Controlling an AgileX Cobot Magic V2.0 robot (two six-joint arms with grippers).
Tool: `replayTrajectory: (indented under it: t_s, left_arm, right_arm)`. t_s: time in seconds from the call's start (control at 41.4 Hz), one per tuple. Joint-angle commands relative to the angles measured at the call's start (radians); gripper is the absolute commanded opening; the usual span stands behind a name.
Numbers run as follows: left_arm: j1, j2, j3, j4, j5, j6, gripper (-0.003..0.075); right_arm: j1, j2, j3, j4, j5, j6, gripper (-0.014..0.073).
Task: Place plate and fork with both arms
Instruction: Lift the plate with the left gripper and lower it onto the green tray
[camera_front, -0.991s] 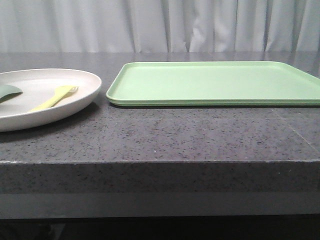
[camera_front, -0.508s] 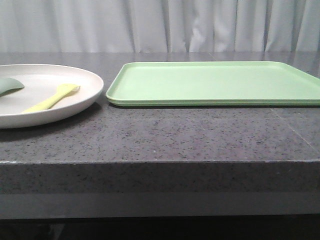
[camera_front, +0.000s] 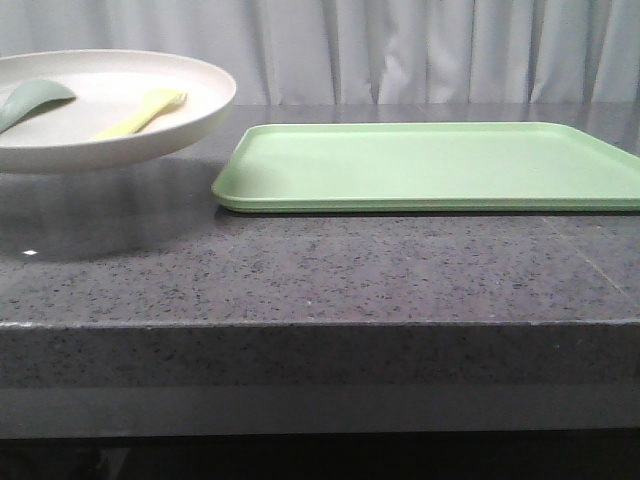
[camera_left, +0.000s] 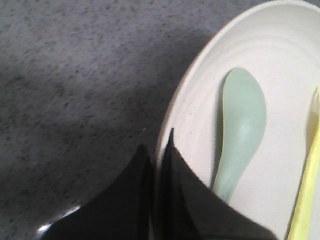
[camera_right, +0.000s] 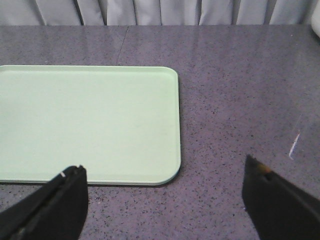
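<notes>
On my front camera the dark speckled table (camera_front: 330, 270) fills most of the frame, with the flat light green tray (camera_front: 430, 165) lying on it; beside the tray the plate (camera_front: 150, 135) hangs clear of the surface, casting a soft shadow on the stone below. It is a large round cream dish, matte, shallow, with a raised rim and faint rings inside. In it I see a muted grey-green spoon (camera_left: 240, 130) and, beyond that, the pale yellow fork (camera_left: 306, 175), slim and flat, both lying loose on the plate's floor. My left gripper (camera_left: 157, 165) has its two black fingers pinched nearly together on the plate's rim, one finger outside the edge and one inside, right next to the spoon's handle end. My right gripper (camera_right: 165, 195) is spread wide, holding nothing; the near corner of the tray sits ahead of its one finger, with bare table ahead of the other. From the front camera I see neither arm at all, and the plate's left side runs out of frame. On the left wrist camera the fork is cut by the frame edge, so I see only a strip of it, and the spoon's handle end disappears behind the inner finger.
</notes>
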Motion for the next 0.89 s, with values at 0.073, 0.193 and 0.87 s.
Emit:
replayTrajectory:
  t_s: [0.073, 0.193, 0.87]
  left_arm:
    - [-0.109, 0.028, -0.133, -0.098, -0.03, -0.03, -0.0018]
    - [-0.217, 0.104, -0.229, -0.098, -0.036, -0.067, -0.0018]
    - [-0.571, 0.618, -0.826, 0.038, -0.046, -0.35, -0.0018]
  right_arm:
    - [-0.002, 0.007, -0.035, 0.003, -0.068, -0.005, 0.0645]
    - [-0.002, 0.007, -0.035, 0.003, -0.068, -0.005, 0.0645]
    - [0.056, 0.007, -0.035, 0.003, -0.058, -0.005, 0.0645]
